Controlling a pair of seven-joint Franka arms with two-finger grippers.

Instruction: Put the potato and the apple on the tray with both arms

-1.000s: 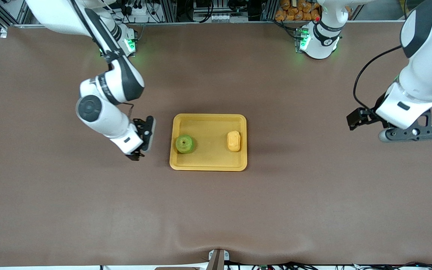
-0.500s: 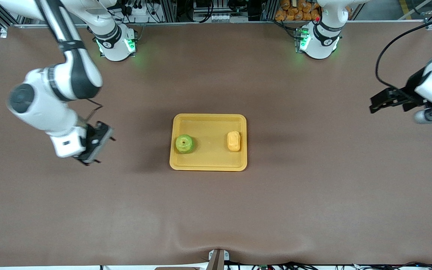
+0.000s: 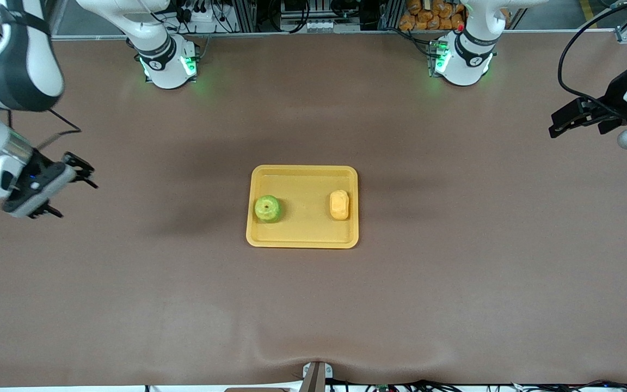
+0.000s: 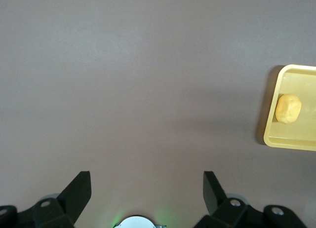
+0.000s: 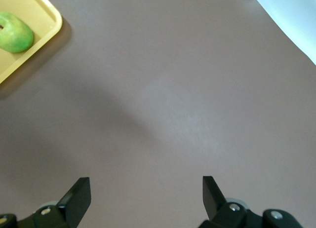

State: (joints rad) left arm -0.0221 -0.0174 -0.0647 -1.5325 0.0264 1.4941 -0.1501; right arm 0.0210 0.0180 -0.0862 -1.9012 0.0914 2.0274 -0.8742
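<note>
The yellow-orange tray [image 3: 302, 237] lies in the middle of the table. On it sit the green apple [image 3: 267, 208], toward the right arm's end, and the yellow potato [image 3: 339, 204], toward the left arm's end. My right gripper [image 3: 55, 190] hangs open and empty over bare table near the right arm's end. Its wrist view shows the open gripper [image 5: 145, 183] with the apple [image 5: 15, 31] and a tray corner [image 5: 47, 20] far off. My left gripper [image 4: 146, 181] is open and empty over bare table at the left arm's end, with the potato [image 4: 288, 108] on the tray [image 4: 291, 139] in the distance.
Brown cloth covers the whole table. Both arm bases [image 3: 164, 62] [image 3: 463, 60] stand along the table edge farthest from the front camera. A pile of orange items [image 3: 430, 19] lies off the table next to the left arm's base.
Both arms have swung outward from the tray, each toward its own end of the table, with grippers open throughout. The apple and potato have stayed in place on the tray.
</note>
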